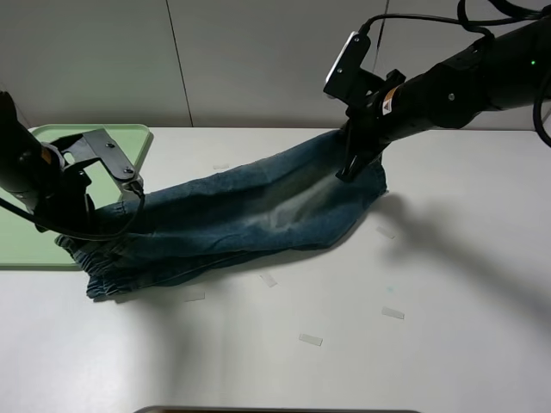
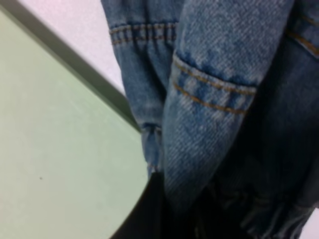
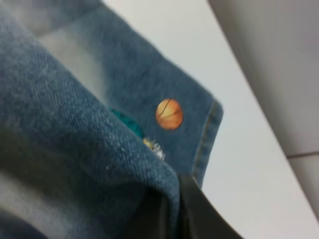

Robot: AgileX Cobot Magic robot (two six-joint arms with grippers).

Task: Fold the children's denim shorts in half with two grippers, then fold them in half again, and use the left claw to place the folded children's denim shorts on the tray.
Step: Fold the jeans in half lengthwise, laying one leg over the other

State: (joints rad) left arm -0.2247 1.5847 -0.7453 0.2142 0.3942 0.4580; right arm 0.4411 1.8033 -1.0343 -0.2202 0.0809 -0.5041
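Note:
The children's denim shorts [image 1: 250, 215] hang stretched between my two grippers above the white table, sagging in the middle. My left gripper [image 1: 76, 225] is shut on the ruched waistband end, which droops at the left beside the tray [image 1: 21, 237]. My right gripper [image 1: 351, 165] is shut on the leg hem at the upper right, lifted off the table. Up close in the left wrist view, stitched denim [image 2: 214, 99] hangs over the light-green tray [image 2: 55, 164]. In the right wrist view the denim [image 3: 75, 144] shows an orange ball patch [image 3: 169, 113] by the hem.
Small pieces of clear tape [image 1: 311, 340] lie scattered on the white table [image 1: 387, 361]. A grey wall [image 1: 258, 60] runs behind the table. The right arm [image 1: 465, 82] reaches in from the upper right.

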